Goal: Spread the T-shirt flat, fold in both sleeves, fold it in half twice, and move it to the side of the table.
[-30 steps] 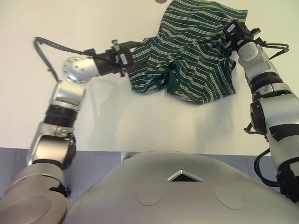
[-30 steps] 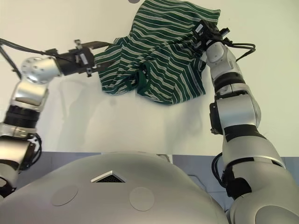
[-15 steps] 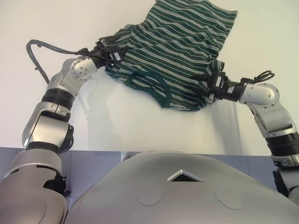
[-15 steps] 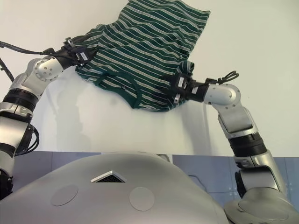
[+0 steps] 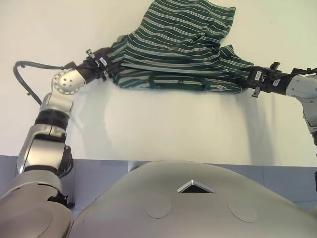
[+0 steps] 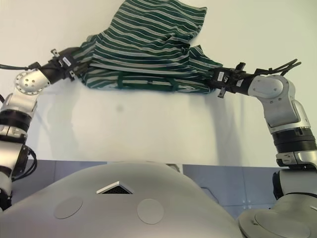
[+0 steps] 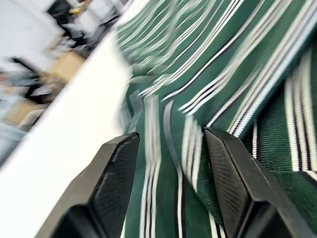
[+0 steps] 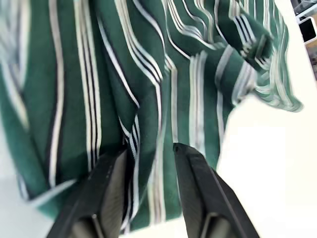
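Black fingers [image 7: 116, 183] of the left gripper [image 5: 110, 63] pinch striped cloth at one end of the T-shirt [image 5: 178, 49]; the right gripper [image 5: 249, 80] does likewise at the opp. end, its fingers [image 8: 193, 193] clamped on a fold. Between them the near edge of the T-shirt runs taut, w/ the dark collar [image 5: 176, 82] roughly mid-span, while the rest lies bunched and creased on the far part of the white table [image 5: 148, 124]. Looks like step one, spreading, is in hand; sleeves aren't folded yet, no halving done. Next move prob. calls for both arms to lay the stretched edge down toward the robot w/o slackening, so the crumpled back portion drags out flat, then let go & smooth.
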Controlling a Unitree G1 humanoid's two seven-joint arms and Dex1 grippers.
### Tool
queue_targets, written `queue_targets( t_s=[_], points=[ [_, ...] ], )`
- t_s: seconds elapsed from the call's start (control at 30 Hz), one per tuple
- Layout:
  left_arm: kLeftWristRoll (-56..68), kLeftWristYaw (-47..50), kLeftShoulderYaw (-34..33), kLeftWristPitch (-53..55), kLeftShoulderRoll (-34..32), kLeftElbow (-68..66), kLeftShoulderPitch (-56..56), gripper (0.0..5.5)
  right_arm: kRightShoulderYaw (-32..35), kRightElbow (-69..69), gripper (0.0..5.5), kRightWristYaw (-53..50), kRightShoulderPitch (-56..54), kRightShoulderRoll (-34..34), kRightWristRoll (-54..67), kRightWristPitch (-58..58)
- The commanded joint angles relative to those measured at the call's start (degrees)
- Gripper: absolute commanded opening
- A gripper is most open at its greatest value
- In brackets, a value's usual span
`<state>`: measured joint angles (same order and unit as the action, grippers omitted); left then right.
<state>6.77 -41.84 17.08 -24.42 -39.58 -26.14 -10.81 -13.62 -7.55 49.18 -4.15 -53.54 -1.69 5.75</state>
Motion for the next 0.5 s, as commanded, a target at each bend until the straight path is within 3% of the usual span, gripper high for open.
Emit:
queue_targets(
  t_s=[0.03,0.2,0.33,0.5],
  points=[
    [10.14,-13.23,-0.58,8.8,-11.99,25.5,16.54,2.39,-3.31,4.73,1.63,8.72,10.62,-3.53,1.54,0.47],
    [1.34,-10.63,-5.36,10.91,-14.38,21.65,15.27,2.39,-0.4,7.55,1.63,10.98,12.8,-6.62,4.63,0.05],
    [6.9,-11.79,-9.6,13.95,-12.21,26.35,16.43,2.39,3.67,10.05,1.63,13.6,12.58,-7.88,9.56,-0.96],
    [6.59,-14.99,-7.98,16.53,-14.12,42.79,23.87,2.39,9.08,18.65,1.63,15.05,14.67,-6.48,17.7,-5.56]
  ],
)
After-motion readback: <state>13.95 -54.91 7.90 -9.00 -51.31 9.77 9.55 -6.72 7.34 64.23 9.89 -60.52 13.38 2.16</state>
